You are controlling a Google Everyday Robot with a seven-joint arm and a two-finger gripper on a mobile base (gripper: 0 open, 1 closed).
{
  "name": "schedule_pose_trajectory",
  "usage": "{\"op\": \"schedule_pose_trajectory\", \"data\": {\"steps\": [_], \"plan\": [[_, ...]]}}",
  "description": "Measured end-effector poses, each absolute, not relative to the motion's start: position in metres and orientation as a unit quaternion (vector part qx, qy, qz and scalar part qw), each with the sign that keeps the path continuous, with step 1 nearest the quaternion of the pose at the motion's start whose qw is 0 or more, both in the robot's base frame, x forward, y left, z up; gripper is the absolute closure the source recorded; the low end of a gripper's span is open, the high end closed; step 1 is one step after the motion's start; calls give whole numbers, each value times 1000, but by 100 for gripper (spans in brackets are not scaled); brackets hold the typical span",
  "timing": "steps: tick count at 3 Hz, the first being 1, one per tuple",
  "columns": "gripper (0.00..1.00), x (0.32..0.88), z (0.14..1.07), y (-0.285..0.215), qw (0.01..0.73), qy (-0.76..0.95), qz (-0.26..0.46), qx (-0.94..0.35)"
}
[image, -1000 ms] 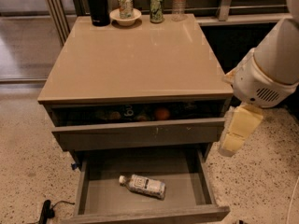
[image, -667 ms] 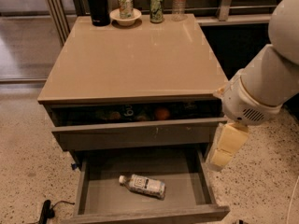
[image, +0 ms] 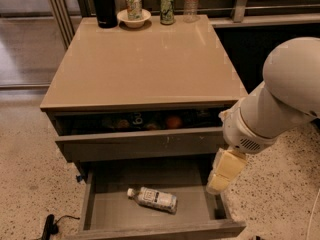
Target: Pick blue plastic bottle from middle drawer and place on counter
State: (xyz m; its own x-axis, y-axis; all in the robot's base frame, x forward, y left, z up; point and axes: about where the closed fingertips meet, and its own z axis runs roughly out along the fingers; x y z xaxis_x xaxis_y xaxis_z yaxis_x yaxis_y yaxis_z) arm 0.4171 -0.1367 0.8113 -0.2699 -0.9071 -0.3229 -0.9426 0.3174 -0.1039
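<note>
The blue plastic bottle (image: 152, 199) lies on its side on the floor of the open middle drawer (image: 110, 211), with its white cap pointing left. My gripper (image: 218, 183) hangs pointing down over the drawer's right side. It is to the right of the bottle and apart from it, and it holds nothing. The tan counter (image: 145, 64) is the cabinet's top, above and behind the gripper.
The upper drawer (image: 140, 144) is slightly open and shows an orange fruit (image: 173, 121) and cans. At the counter's back edge stand a black flask (image: 102, 5), a bowl holding a can (image: 134, 15), a green can (image: 167, 8) and a tall clear bottle (image: 191, 1). A black cable (image: 50, 225) lies on the floor at left.
My arm has swung left and down. The gripper has moved from beside the cabinet's right edge to over the right side of the open middle drawer. The bottle has not moved.
</note>
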Motion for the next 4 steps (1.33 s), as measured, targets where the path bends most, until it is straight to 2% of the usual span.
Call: {"op": "schedule_pose_trajectory", "data": {"steps": [2,4], "plan": [[0,398,781,-118,178,803,47,-566],[0,370,681,-82,175,817,85,-543]]}}
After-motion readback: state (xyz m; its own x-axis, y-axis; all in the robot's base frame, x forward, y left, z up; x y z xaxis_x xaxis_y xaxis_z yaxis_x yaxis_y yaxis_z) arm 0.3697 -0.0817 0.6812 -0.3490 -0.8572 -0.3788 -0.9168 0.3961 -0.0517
